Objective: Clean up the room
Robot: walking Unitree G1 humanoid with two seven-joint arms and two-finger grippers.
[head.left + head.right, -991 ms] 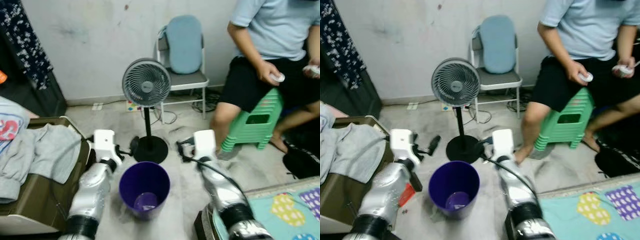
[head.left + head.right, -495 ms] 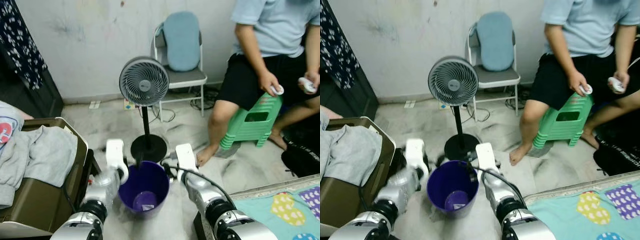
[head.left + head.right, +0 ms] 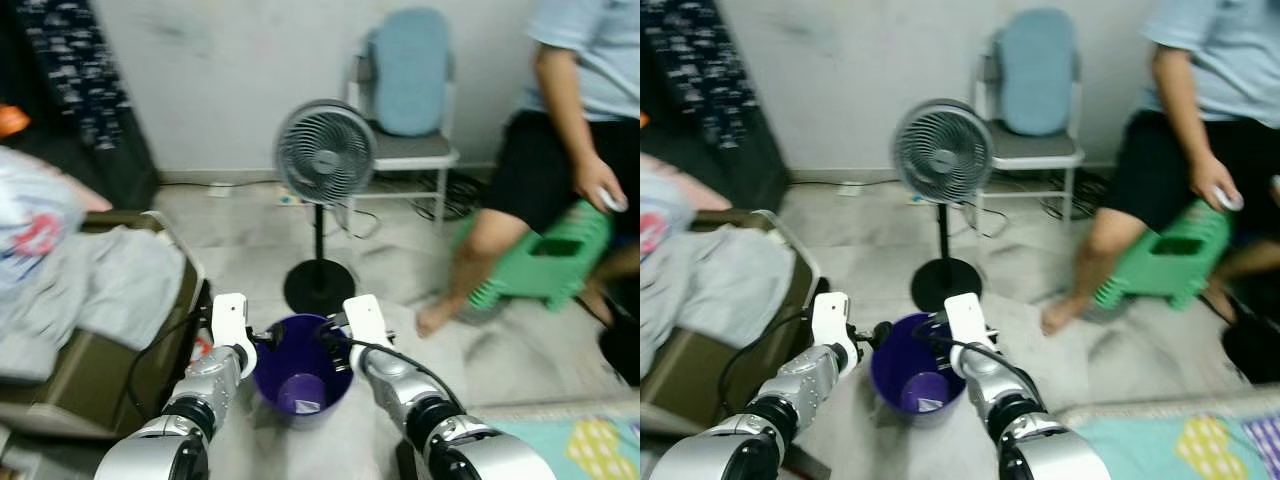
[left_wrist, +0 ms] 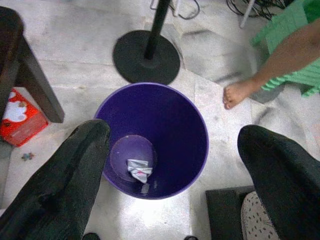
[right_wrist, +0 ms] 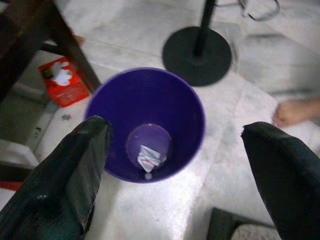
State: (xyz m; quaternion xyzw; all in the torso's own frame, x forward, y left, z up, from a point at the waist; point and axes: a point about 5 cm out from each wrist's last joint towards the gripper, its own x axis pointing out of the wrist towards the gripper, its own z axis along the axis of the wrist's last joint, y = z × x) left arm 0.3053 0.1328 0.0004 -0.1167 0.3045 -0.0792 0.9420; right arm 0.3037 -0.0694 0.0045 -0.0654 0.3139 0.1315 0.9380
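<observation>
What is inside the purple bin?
The bin holds one small crumpled white wrapper with a red mark, lying on its bottom. In both wrist views, the near inner wall is visible below the rim.

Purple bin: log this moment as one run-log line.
left gripper: open, left of purple bin | right gripper: open, right of bin | crumpled paper: on bin bottom | bin: standing on floor

Lived-in home rm: pedestal fan (image 3: 325, 158), folding chair (image 3: 407, 100), clothes pile (image 3: 95, 285).
</observation>
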